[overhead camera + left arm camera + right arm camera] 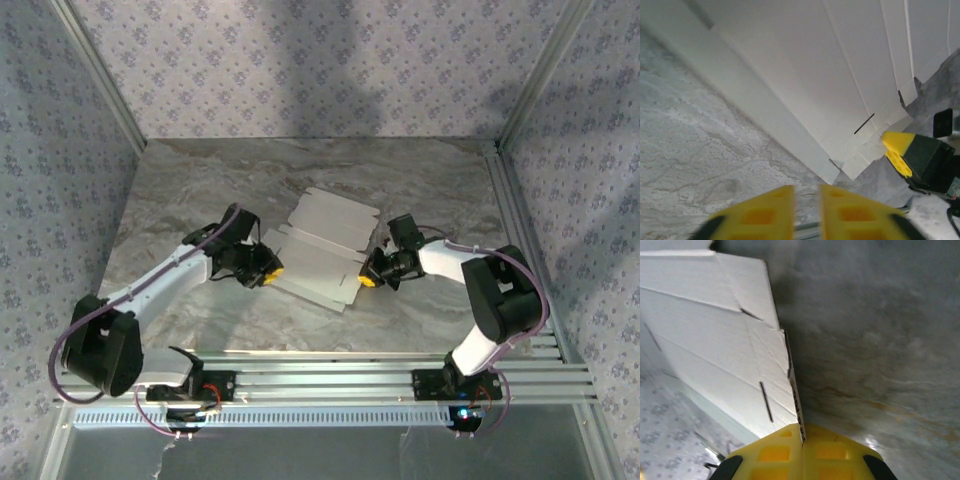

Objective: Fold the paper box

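We see the box (322,248) lying as an unfolded white blank in the middle of the table (200,180), between the 2 arms. Its creased panels are spread out, with small tabs along the edges.

The right gripper (367,281) is at the blank's near right corner. From the right wrist, its 2 yellow fingers (775,452) are pressed together on the thin edge of the box (710,335), which runs down into the seam between them. That side of the blank looks lifted a little off the table (880,340). The left wrist view shows the same pinch from across, where the right gripper (896,150) meets a corner tab of the box (790,75).

The left gripper (270,272) sits just beside the blank's near left edge. In its own camera, the left gripper (806,192) has a narrow gap between its fingers, with nothing in it. The box edge lies ahead of the tips, apart from them, over the table (700,150).
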You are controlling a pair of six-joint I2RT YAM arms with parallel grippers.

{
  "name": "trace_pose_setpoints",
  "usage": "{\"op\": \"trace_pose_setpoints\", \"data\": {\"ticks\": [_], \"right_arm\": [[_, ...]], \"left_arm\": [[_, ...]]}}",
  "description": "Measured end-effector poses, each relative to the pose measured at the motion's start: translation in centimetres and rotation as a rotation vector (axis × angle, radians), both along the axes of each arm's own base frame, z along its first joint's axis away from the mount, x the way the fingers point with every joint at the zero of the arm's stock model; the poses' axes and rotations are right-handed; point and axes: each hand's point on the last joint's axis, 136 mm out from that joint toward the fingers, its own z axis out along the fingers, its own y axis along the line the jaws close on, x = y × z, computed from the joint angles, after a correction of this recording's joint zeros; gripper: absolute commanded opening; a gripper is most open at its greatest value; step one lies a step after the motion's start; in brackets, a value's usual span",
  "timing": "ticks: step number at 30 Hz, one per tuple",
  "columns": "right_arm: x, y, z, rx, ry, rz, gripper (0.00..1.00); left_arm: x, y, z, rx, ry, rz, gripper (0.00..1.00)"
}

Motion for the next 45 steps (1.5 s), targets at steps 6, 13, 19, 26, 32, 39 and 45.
{"op": "trace_pose_setpoints", "data": {"ticks": [6,13,19,26,32,39,45], "right_arm": [[6.6,1.7,7.9,0.134,-0.087,-0.176,0.0],[9.9,2.6,13.9,0.253,-0.106,-0.295,0.0],[9.6,2.7,13.7,0.263,-0.046,-0.341,0.0],[8.6,2.7,14.7,0.272,-0.037,-0.356,0.0],[6.8,2.3,13.7,0.249,0.005,-0.356,0.0],[4.6,0.0,13.7,0.058,0.001,-0.256,0.66],[7.3,-4.4,23.6,-0.058,-0.302,-0.228,0.64]], "left_arm": [[1.7,1.3,2.1,-0.127,-0.058,0.223,0.68],[6.6,-0.7,3.6,-0.262,-0.1,0.378,0.72],[9.5,-3.3,2.5,-0.297,-0.036,0.403,0.7],[10.3,-4.7,1.7,-0.325,-0.02,0.421,0.5],[11.4,-5.0,0.5,-0.3,-0.014,0.422,0.0],[14.6,-3.9,7.1,-0.015,-0.22,0.1,0.0],[14.7,-3.7,12.5,0.387,-0.495,-0.38,0.0]]}}
